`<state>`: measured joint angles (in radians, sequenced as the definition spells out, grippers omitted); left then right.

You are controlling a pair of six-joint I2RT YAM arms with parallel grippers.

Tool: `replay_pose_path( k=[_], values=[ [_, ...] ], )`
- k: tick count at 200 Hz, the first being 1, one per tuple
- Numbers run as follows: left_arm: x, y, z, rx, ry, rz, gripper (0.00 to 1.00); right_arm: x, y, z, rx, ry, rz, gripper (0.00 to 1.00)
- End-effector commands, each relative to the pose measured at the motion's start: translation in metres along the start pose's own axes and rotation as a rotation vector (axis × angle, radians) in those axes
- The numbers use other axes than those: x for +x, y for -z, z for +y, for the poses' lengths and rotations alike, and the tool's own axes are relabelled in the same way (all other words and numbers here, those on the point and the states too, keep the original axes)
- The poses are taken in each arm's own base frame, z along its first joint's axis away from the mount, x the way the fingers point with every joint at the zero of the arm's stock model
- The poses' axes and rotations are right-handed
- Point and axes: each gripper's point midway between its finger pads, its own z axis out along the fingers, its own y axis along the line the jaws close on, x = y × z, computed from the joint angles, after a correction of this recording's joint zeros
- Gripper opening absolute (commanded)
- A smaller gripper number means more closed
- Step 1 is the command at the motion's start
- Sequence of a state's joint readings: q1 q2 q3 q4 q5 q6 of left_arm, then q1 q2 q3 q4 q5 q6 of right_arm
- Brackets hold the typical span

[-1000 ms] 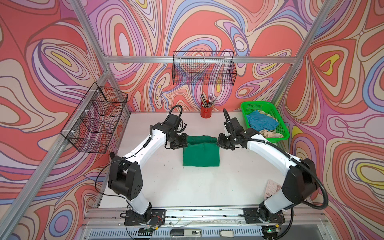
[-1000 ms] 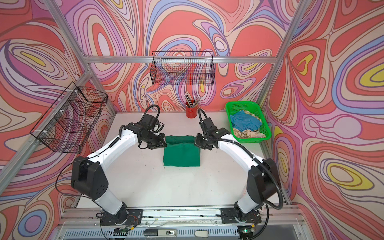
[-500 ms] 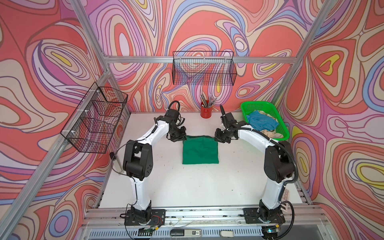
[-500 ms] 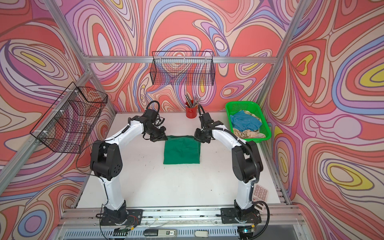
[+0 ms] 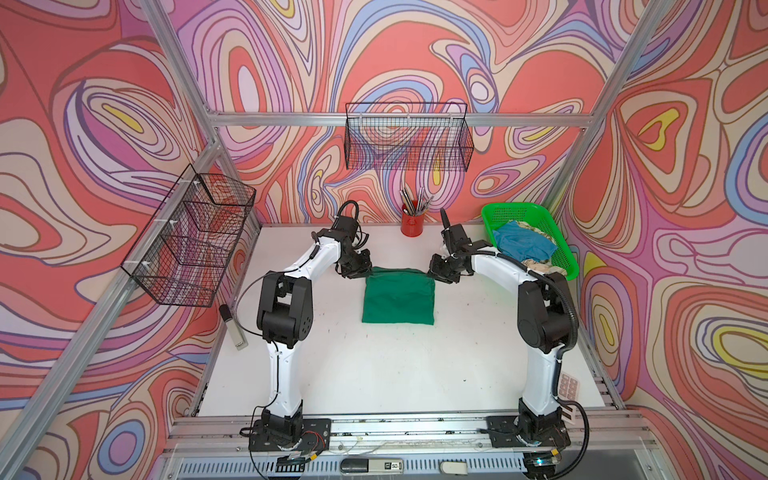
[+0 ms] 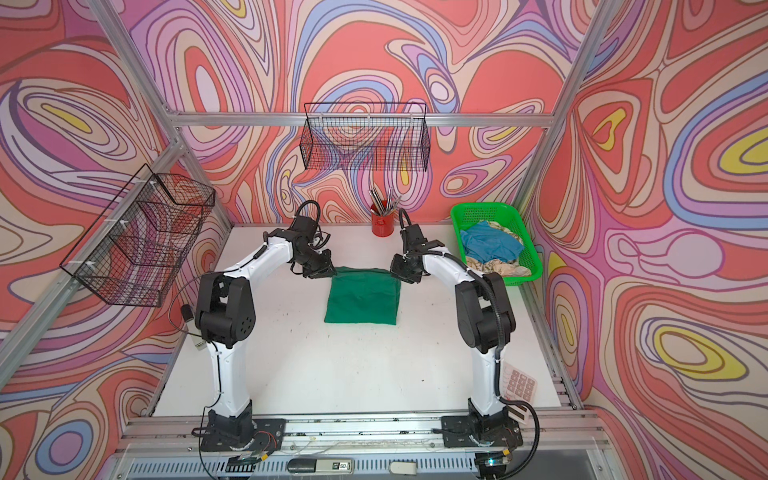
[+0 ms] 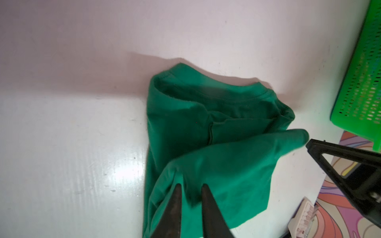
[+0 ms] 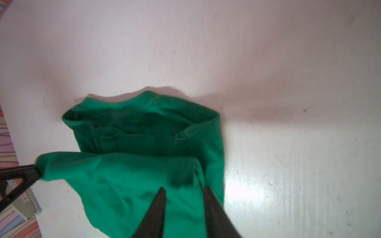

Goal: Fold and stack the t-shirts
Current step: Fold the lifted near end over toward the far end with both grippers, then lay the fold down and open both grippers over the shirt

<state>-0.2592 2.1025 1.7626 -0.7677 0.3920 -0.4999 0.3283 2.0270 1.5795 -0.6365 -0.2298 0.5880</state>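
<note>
A dark green t-shirt (image 5: pixel 399 297) (image 6: pixel 363 299) lies folded into a rough square in the middle of the white table. My left gripper (image 5: pixel 360 270) (image 7: pixel 190 186) is at its far left corner and my right gripper (image 5: pixel 436 272) (image 8: pixel 184 189) at its far right corner. Both are open, just over the top layer of the green cloth (image 7: pixel 206 123) (image 8: pixel 144 144), which sags loosely between them. A light blue t-shirt (image 5: pixel 523 245) and a cream patterned one (image 5: pixel 540 266) lie crumpled in the bright green basket (image 5: pixel 519 210) at the back right.
A red cup of pens (image 5: pixel 411 222) stands at the back, between the arms. Black wire baskets hang on the back wall (image 5: pixel 407 141) and the left wall (image 5: pixel 191 241). A grey device (image 5: pixel 235 328) lies at the table's left edge, and a small keypad card (image 5: pixel 569 384) at the front right.
Both grippers carried the green cloth's edge toward the back of the table, laying it over the shirt. Their jaws, shut on the cloth before, now stand apart.
</note>
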Motion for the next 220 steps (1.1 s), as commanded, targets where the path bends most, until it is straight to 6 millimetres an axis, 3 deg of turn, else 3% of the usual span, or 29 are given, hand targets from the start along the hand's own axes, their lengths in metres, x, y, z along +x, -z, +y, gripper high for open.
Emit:
replay_pose_path(
  k=[1, 12, 39, 67, 111, 150, 188, 220],
  values=[
    [-0.028, 0.032, 0.008, -0.044, 0.019, -0.163, 0.57, -0.017, 0.014, 0.003, 0.0, 0.01, -0.089, 0.54],
    [-0.027, 0.04, 0.005, -0.03, 0.025, -0.188, 0.62, -0.011, 0.018, 0.005, -0.019, -0.006, -0.095, 0.55],
    [-0.012, 0.046, -0.015, 0.022, 0.004, -0.192, 0.61, 0.01, 0.018, 0.025, -0.095, -0.011, -0.062, 0.54],
    [0.01, 0.014, -0.043, 0.096, -0.018, -0.093, 0.54, 0.029, -0.001, 0.044, -0.176, -0.007, -0.021, 0.49],
    [-0.003, -0.02, -0.058, 0.158, -0.002, -0.066, 0.47, 0.007, -0.025, 0.052, -0.177, 0.027, -0.05, 0.42],
    [-0.017, -0.046, -0.037, 0.095, 0.009, -0.086, 0.45, 0.004, -0.058, 0.026, -0.088, 0.027, -0.018, 0.37],
    [0.0, -0.077, 0.0, 0.026, 0.043, -0.034, 0.42, 0.002, -0.071, 0.001, -0.009, 0.034, -0.015, 0.36],
    [0.013, -0.085, 0.021, -0.008, 0.065, -0.013, 0.41, -0.003, -0.074, -0.01, 0.034, 0.043, -0.019, 0.36]
  ],
)
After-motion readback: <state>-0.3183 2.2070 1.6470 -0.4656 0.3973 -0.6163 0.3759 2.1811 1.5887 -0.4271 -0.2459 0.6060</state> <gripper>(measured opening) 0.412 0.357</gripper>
